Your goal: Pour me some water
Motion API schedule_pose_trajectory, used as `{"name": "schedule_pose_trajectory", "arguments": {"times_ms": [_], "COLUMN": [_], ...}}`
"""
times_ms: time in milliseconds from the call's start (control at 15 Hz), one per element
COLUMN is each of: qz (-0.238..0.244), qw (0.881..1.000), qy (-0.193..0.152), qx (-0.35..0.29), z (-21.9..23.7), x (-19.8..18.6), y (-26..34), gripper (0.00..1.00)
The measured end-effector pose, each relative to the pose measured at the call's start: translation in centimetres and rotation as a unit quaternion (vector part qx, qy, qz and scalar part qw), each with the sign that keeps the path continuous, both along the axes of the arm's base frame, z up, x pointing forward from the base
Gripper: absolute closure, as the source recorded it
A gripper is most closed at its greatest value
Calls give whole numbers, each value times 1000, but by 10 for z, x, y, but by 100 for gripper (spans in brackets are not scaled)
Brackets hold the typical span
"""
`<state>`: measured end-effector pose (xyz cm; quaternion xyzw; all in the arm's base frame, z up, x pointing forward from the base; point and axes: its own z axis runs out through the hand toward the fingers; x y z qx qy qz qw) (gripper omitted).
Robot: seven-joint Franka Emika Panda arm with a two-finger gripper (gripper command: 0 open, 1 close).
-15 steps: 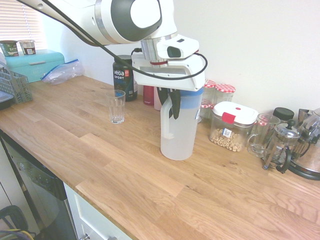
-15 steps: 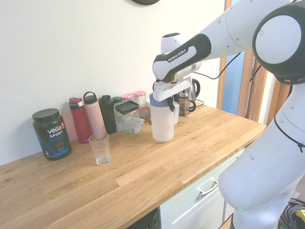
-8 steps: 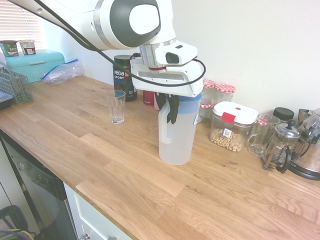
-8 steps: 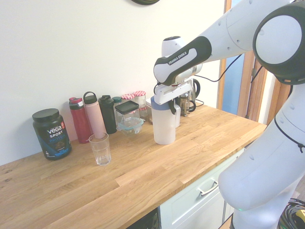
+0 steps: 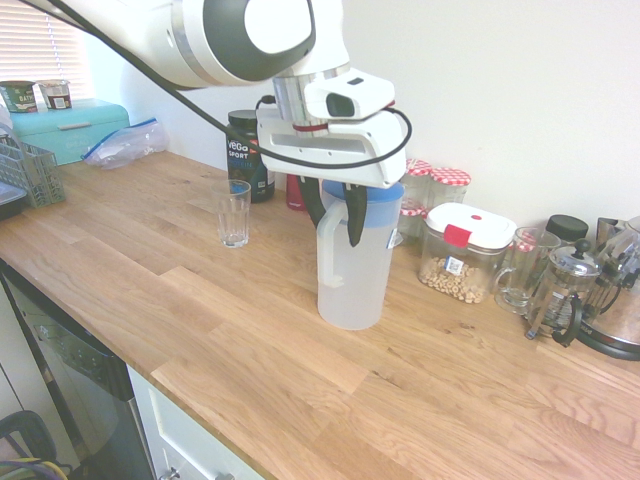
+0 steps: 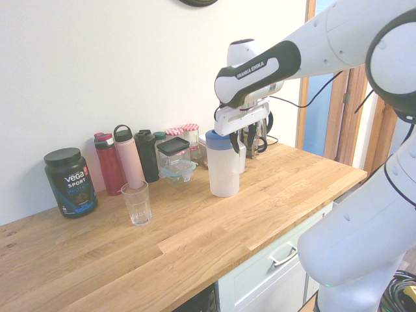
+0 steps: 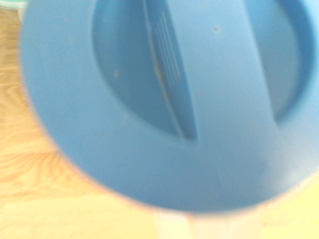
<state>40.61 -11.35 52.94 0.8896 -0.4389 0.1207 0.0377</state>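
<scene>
1. The gripper point(image 5: 333, 215) stood open, its fingers apart around the handle point(image 5: 330, 255), contact unclear.
2. The frosted jug point(image 5: 362, 285) stood upright at the first exterior view's centre.

Open in the first exterior view, counting from the jug point(image 5: 358, 275), across bare tabletop point(image 5: 240, 330) from 5 round to 9 o'clock. Blocked at 10 by the drinking glass point(image 5: 234, 218), with passable room between; at 11 by the black tub point(image 5: 250, 165), at 1 by jars point(image 5: 447, 188), at 2 by the cereal container point(image 5: 462, 250), at 3 by the French press point(image 5: 562, 288). Obstructed overhead by the end effector point(image 5: 337, 234).
</scene>
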Motion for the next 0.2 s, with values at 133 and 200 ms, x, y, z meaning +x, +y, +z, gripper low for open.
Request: {"name": "schedule_pose_trajectory", "arguments": {"times_ms": [133, 200], "qz": [-6, -7], "qw": [1000, 999], "qy": [18, 29], "qx": [23, 34], "z": [13, 17], "x": [-19, -27], "y": [12, 19], "gripper": [0, 0]}}
